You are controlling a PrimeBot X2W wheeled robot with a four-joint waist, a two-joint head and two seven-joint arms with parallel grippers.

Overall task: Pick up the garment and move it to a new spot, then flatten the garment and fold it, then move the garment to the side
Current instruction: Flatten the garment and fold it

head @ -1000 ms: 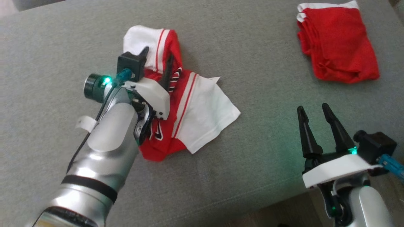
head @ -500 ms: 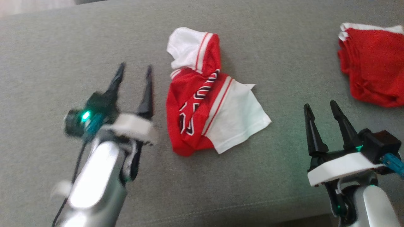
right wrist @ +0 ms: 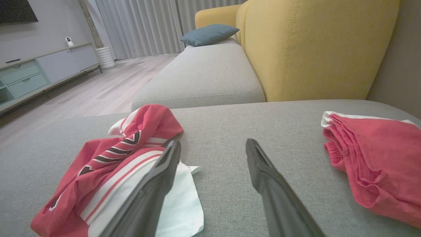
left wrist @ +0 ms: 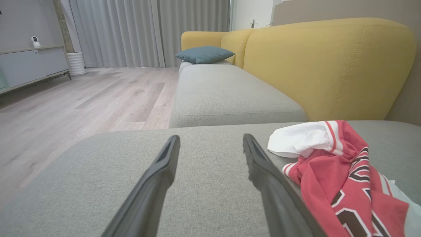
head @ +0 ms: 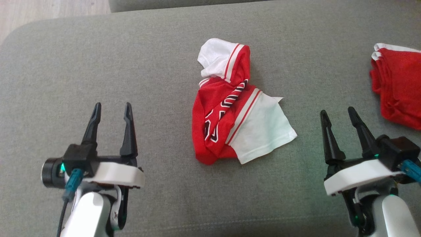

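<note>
head: above, facing down at grey seat [head: 131, 65] | wrists: low, facing yellow backrest [left wrist: 329, 65] | shared: garment [head: 215, 98]

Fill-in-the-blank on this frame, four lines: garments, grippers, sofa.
1. In the head view, the crumpled garment lies on the gray cushion, ____ the two grippers.
2. The left gripper and the right gripper are both ____ and hold nothing.
3. In the head view, the folded red garment lies to the ____ of the crumpled one.
4. The sofa backrest is ____.

Missing words: between; open; right; yellow
</note>
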